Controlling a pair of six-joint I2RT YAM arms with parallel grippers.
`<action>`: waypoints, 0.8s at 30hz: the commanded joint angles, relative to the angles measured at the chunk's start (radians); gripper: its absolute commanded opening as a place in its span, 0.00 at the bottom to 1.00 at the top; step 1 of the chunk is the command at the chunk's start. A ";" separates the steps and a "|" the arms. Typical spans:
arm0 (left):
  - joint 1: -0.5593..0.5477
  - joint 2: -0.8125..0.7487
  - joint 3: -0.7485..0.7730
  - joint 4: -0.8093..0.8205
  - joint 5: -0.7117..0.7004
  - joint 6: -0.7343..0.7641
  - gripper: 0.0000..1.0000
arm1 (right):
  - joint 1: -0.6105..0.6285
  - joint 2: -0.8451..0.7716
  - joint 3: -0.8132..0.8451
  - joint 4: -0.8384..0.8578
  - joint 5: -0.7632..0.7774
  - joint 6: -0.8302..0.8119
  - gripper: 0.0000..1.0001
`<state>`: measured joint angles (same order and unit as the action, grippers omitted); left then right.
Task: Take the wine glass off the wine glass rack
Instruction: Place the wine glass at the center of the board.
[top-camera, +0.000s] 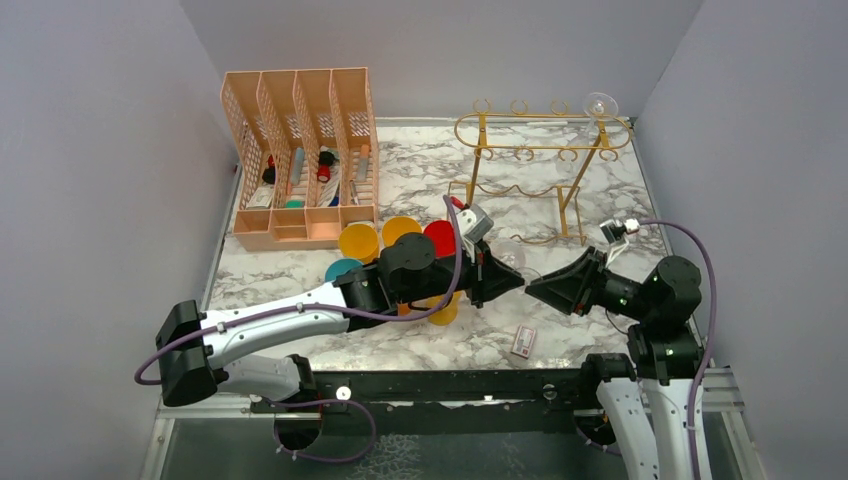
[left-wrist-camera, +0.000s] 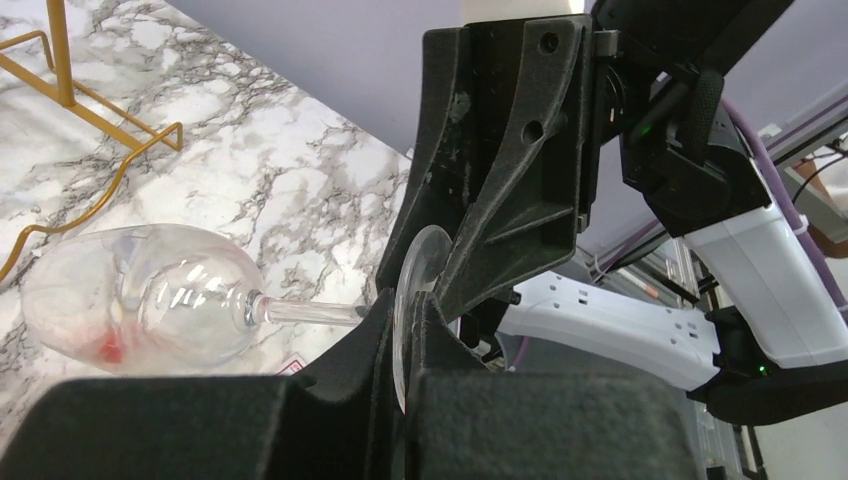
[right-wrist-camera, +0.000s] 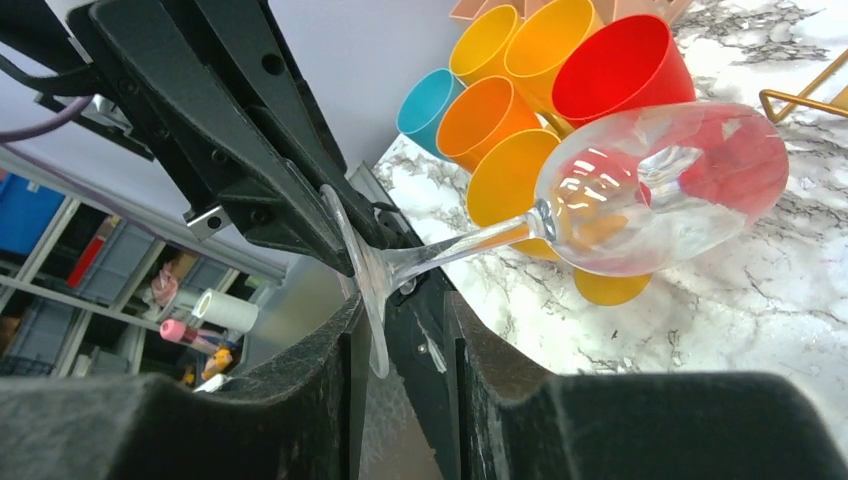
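A clear wine glass (left-wrist-camera: 150, 300) lies sideways in the air over the marble table (top-camera: 400, 345), its bowl (right-wrist-camera: 660, 190) towards the rack and its round foot (left-wrist-camera: 415, 270) between the two arms. My left gripper (left-wrist-camera: 408, 335) is shut on the rim of that foot. From the other side, my right gripper (right-wrist-camera: 400, 350) has its jaws apart around the same foot, with a gap beside it. The gold wine glass rack (top-camera: 545, 140) stands at the back right. Another wine glass (top-camera: 601, 104) hangs upside down from its right end.
A peach lattice file organiser (top-camera: 300, 160) with small items stands at the back left. Several coloured plastic cups (top-camera: 400, 240) sit under the left arm. A small card (top-camera: 523, 342) lies near the front edge. Grey walls close in both sides.
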<state>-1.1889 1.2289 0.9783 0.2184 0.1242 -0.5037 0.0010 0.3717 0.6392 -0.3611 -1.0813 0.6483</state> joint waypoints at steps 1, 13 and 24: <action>-0.008 0.002 0.068 0.072 0.073 0.080 0.00 | 0.002 0.039 0.019 -0.035 -0.086 -0.082 0.35; -0.008 0.065 0.108 0.093 0.153 0.134 0.00 | 0.002 0.043 -0.003 0.080 -0.211 -0.068 0.07; 0.021 0.041 0.177 -0.031 0.139 0.165 0.59 | 0.002 -0.030 -0.082 0.250 -0.195 -0.208 0.01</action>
<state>-1.1763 1.2919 1.0779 0.1772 0.2256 -0.3550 -0.0051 0.3923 0.5926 -0.2684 -1.2259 0.5232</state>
